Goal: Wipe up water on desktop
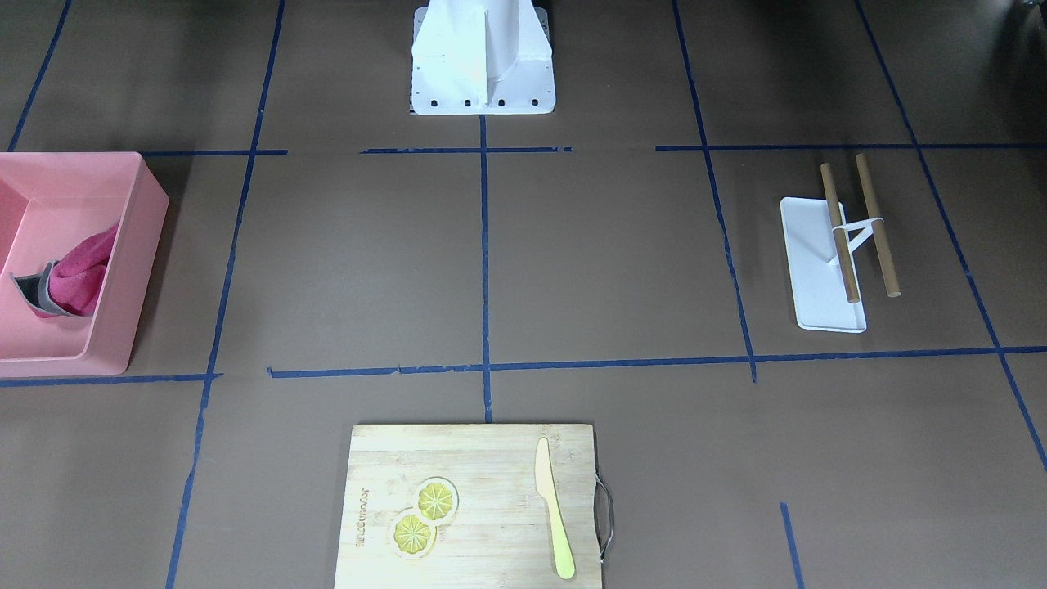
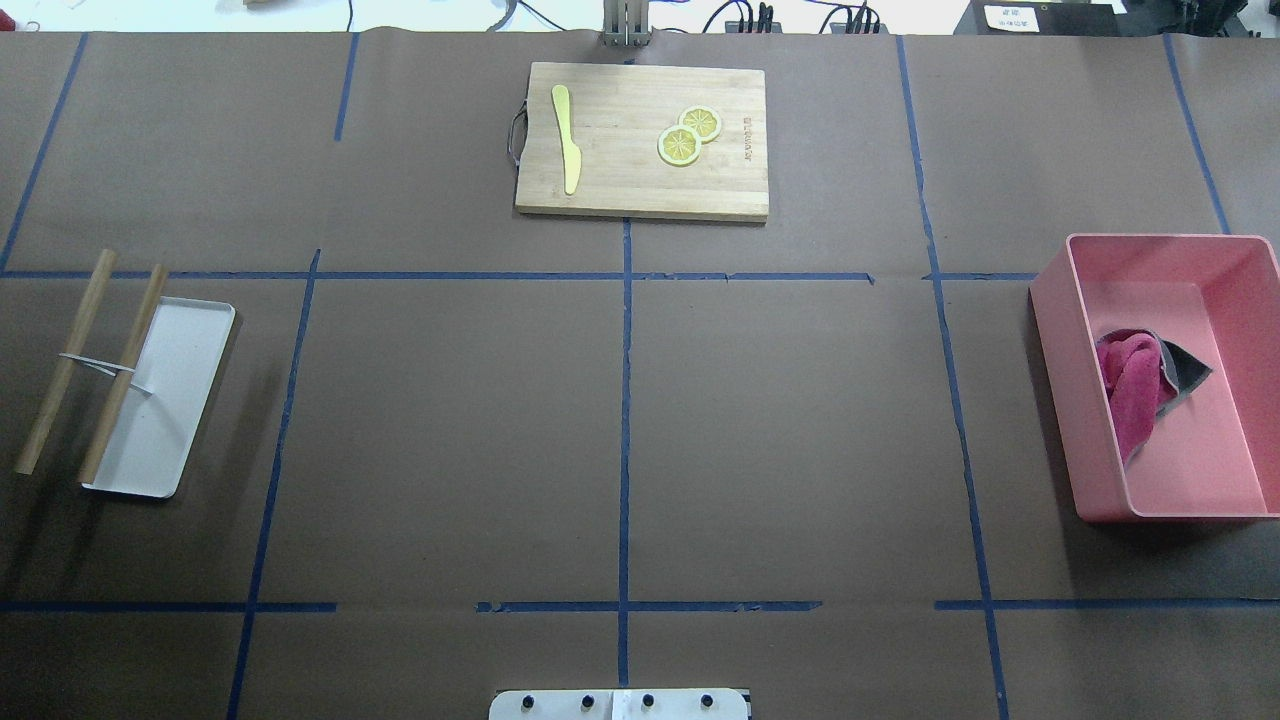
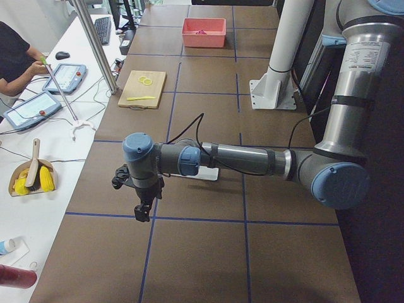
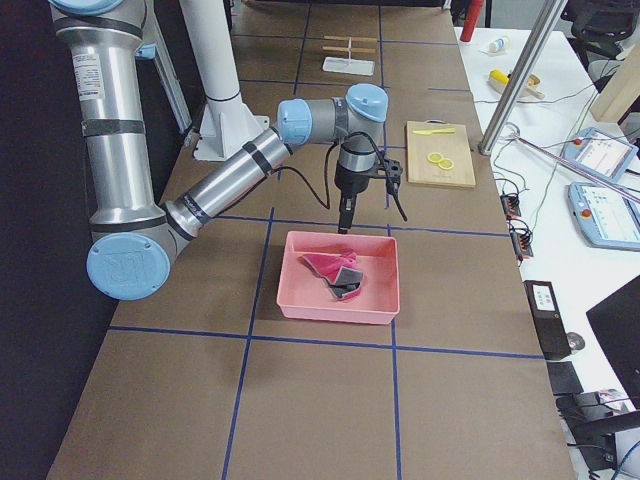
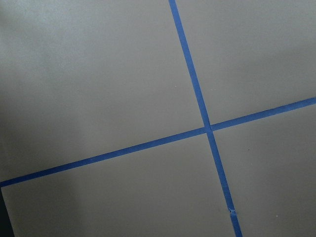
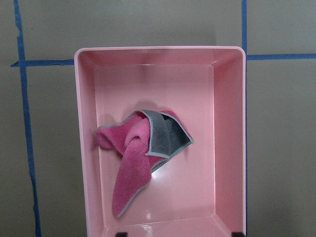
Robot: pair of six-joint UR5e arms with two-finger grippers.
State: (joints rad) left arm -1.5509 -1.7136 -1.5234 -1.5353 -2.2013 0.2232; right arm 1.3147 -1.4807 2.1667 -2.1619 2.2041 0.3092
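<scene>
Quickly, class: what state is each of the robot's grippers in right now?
Left gripper: cannot be told, seen only from the side.
Right gripper: open and empty.

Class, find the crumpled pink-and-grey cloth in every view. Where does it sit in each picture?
Front-facing: crumpled pink-and-grey cloth at far left, mid-height.
Overhead: cloth at right, mid-height.
Exterior left: cloth tiny, top centre.
Exterior right: cloth just below centre.
Left wrist: not in it.
Right wrist: cloth at centre.
Shared landmark: the pink rectangular plastic bin holding it.
</scene>
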